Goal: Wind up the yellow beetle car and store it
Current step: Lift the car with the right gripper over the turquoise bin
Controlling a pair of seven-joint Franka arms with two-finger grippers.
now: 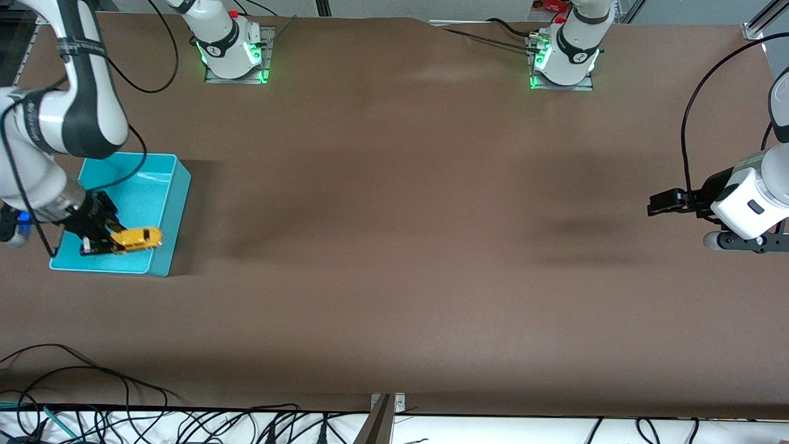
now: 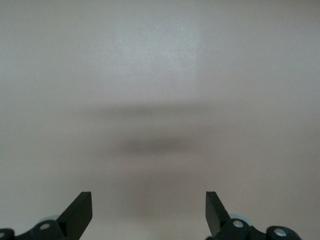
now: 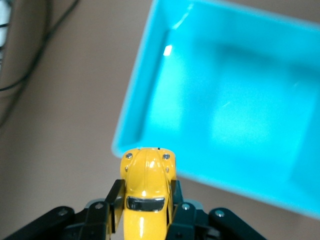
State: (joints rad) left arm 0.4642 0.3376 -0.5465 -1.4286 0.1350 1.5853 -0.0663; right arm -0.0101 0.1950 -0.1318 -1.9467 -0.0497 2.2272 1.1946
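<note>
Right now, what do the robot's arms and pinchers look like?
Both arms are glossy white with dark grey joint bands and loose black cables. Their round bases glow green. The right gripper and left gripper are black with two flat fingers. The left wrist carries a white boxy block.

A wide brown table [image 1: 394,246] carries one thing only: a turquoise bin [image 1: 175,209], standing directly on it toward the right arm's end; both robot bases [image 1: 234,43] are mounted along one edge
</note>
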